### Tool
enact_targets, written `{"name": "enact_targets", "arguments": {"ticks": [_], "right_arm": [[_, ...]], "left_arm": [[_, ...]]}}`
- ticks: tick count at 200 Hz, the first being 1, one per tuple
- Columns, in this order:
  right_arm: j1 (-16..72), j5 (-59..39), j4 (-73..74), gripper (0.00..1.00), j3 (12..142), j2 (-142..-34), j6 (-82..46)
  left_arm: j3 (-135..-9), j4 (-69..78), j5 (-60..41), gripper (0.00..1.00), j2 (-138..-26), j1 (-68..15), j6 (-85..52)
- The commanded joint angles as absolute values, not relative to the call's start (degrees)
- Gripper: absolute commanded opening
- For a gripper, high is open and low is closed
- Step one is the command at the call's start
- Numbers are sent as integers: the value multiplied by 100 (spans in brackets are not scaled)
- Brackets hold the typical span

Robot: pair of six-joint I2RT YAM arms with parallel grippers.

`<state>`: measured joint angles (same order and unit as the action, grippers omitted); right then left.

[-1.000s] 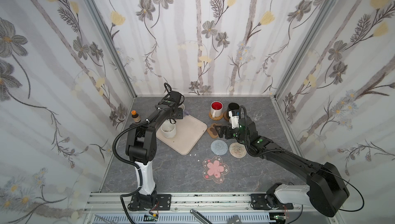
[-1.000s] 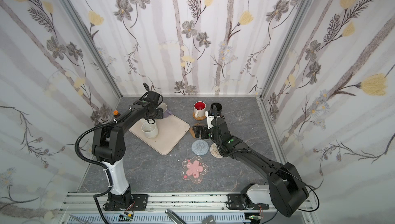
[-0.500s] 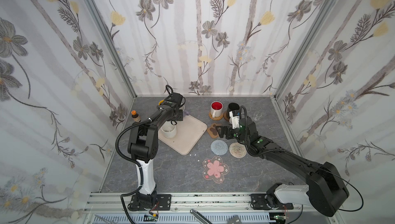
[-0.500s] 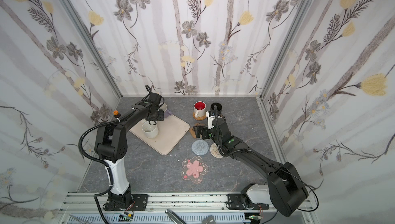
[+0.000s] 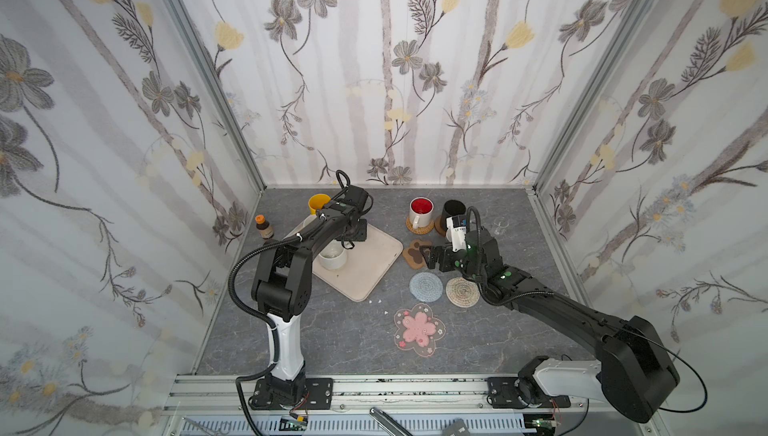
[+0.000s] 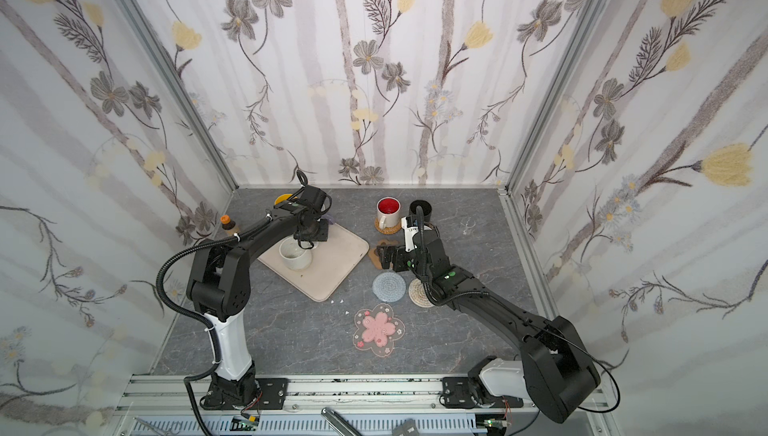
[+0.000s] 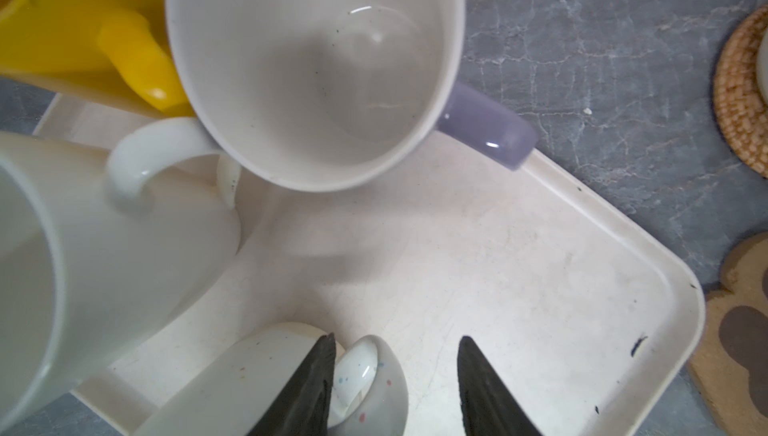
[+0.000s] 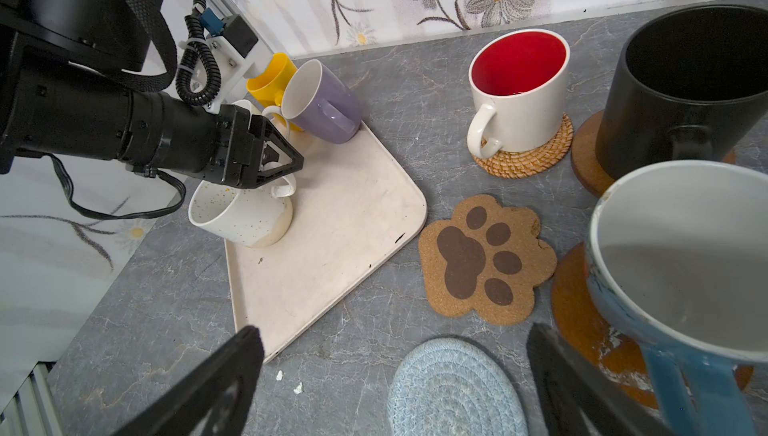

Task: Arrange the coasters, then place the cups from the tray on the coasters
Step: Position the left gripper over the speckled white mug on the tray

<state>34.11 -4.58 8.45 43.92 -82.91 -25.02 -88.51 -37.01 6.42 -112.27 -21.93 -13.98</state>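
We count three of the seven cups served: the white mug with the red inside (image 8: pixel 519 88) stands on the woven rattan coaster (image 8: pixel 540 159), the black mug (image 8: pixel 685 93) on a brown wooden round (image 8: pixel 584 159), and the blue mug (image 8: pixel 673 280) on the second wooden round (image 8: pixel 577 313). The coasters all lie singly on the counter (image 5: pixel 332 338) beside the tray (image 8: pixel 345 226), so we judge the arranging finished. Four are bare: the paw-print coaster (image 8: pixel 486 259), the grey-blue knitted coaster (image 8: pixel 453 388), the beige braided coaster (image 5: pixel 462 291) and the pink blossom coaster (image 5: pixel 419 329). Four cups wait at the tray. The yellow mug (image 8: pixel 270 76) sits at its far corner, though we cannot tell if it is fully on the tray. The lavender mug (image 8: pixel 320 101), a plain cream-white mug (image 7: pixel 83 226) and the speckled cream mug (image 8: pixel 241 217) stand on it. Our left hand (image 7: pixel 397 338) reaches over the speckled mug with its jaws partly parted on either side of the handle (image 7: pixel 365 375). One finger (image 7: pixel 307 388) lies close against it and the other shows a gap, so we judge the grip not yet clenched. Our right hand (image 5: pixel 432 258) hangs wide open and empty, low over the counter by the paw-print and knitted coasters. As we read it, four placements are left.
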Motion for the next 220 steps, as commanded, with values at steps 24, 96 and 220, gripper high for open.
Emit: {"name": "enact_targets", "arguments": {"ticks": [24, 96, 220], "right_arm": [[3410, -476, 1081, 100, 4360, -8262, -2496], [3401, -497, 1107, 100, 4359, -8277, -2505], [3401, -615, 1168, 100, 4359, -8306, -2558]], "left_arm": [[-8618, -3707, 641, 48, -11040, -2489, -1598], [-7974, -3685, 581, 46, -10426, -2710, -1723], [-7085, -3683, 585, 42, -9544, -2724, -1861]]}}
